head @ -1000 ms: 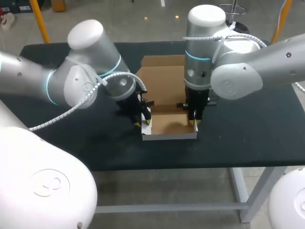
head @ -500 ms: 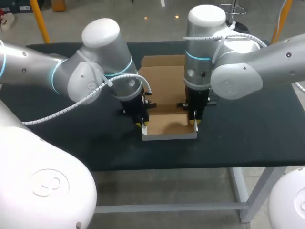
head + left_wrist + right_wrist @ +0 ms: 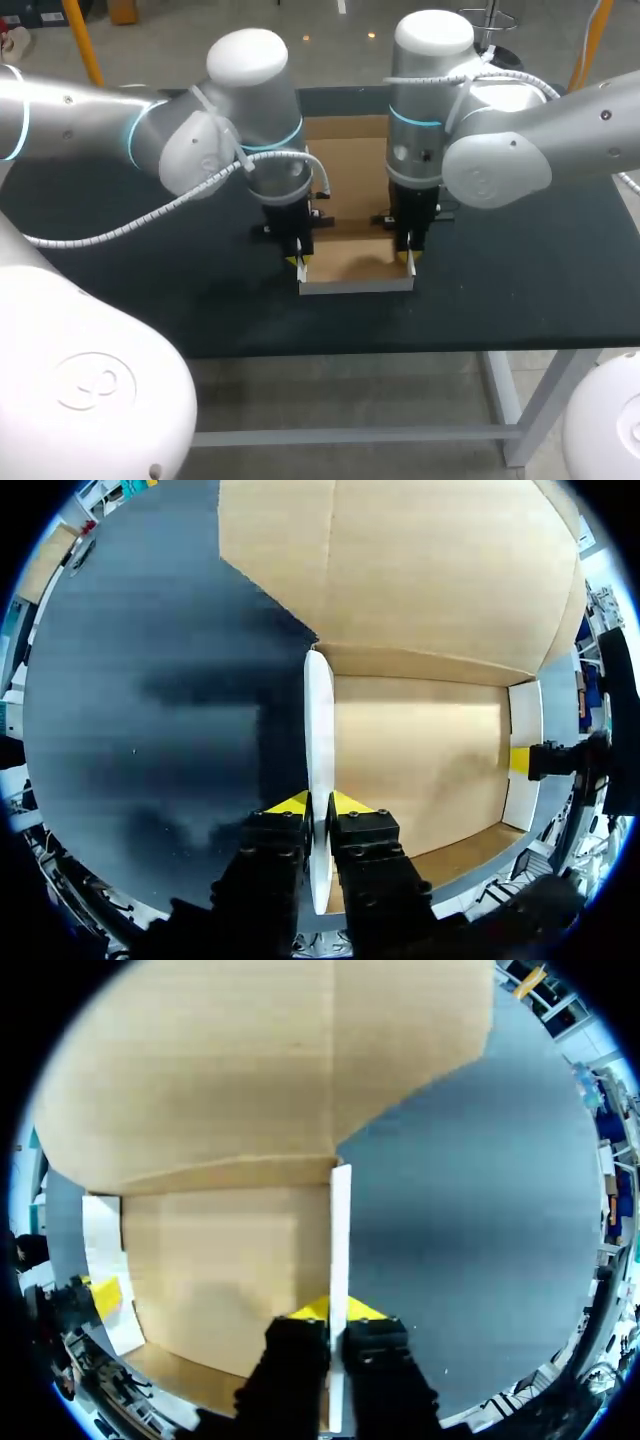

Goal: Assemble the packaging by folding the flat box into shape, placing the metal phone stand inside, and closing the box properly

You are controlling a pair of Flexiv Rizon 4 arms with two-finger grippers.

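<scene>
**A:** Where does the box sit?

**B:** The brown cardboard box with white outer faces (image 3: 355, 285) stands on the black table (image 3: 520, 270), close to the table's 6 o'clock edge and about midway along it. It is folded into an open tray. The low walls are upright, the brown floor faces up, and the wide brown lid flap (image 3: 345, 165) stands tilted up at the tray's 12 o'clock side.

**A:** And the left gripper?

**B:** The left gripper (image 3: 299, 262) points straight down at the tray's 9 o'clock side. The left wrist view shows the left side wall (image 3: 318, 720) running upright between its fingers. One yellow tip is on the table side and the other is inside the tray. Both press against the card, so the gripper is clamped on that wall.

**A:** The right one?

**B:** It mirrors the left. The right gripper (image 3: 409, 257) hangs vertically at the tray's 3 o'clock side. The right side wall (image 3: 340, 1230) is pinched between its two fingers, one inside the tray and one outside. Each wrist view shows the other gripper's yellow tip across the tray floor, at the opposite wall.

**A:** How do the arms come in?

**B:** The left arm enters from 9 o'clock and the right arm from 3 o'clock. Their wrists stand well apart above the lid flap.
</scene>
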